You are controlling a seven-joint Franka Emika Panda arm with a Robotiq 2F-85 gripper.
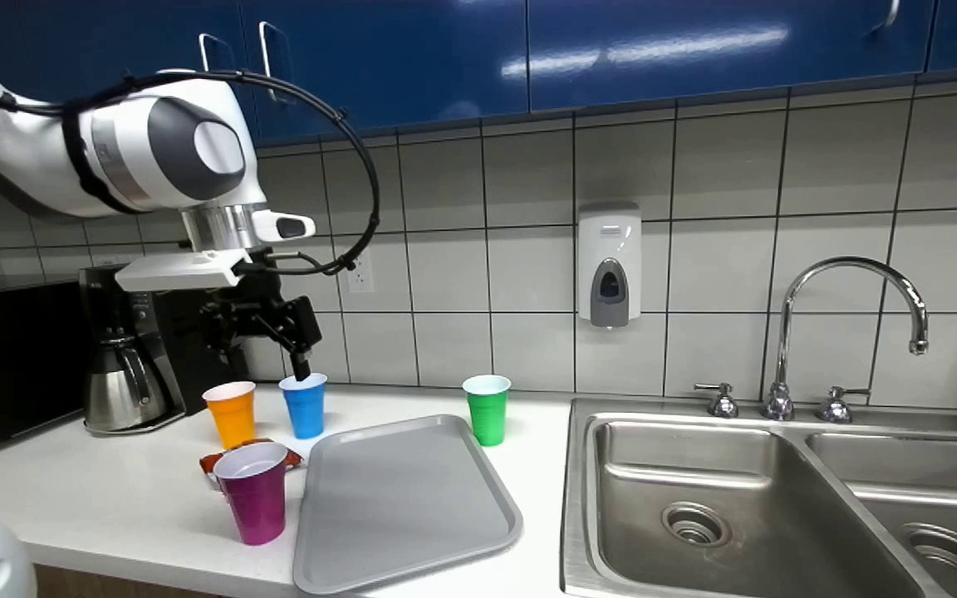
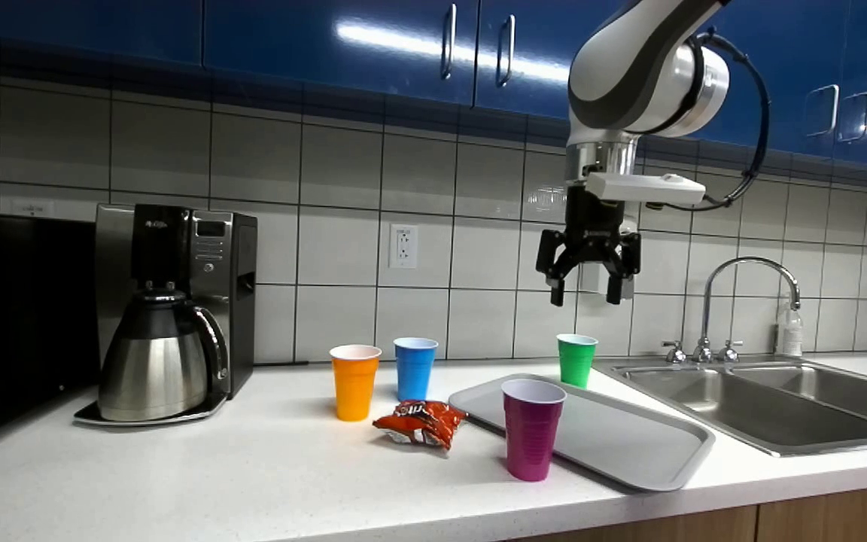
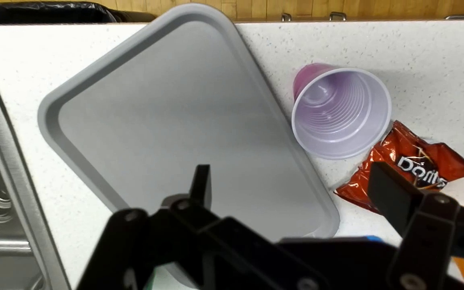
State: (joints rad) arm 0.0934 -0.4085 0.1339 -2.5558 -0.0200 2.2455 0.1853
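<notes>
- Gripper point(image 2: 585, 292) hangs above the counter point(image 2: 177, 482), jaws wide apart, holding nothing.
- Gray tray point(image 1: 412, 498) lies below; to its left, near, stands the purple cup point(image 2: 531, 440), the red bag point(image 2: 426, 423) just beyond.
- Green cup point(image 1: 488, 414): by the tray's far right corner.

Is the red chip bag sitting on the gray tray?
No, the red chip bag lies on the white counter, beside the gray tray.
</notes>
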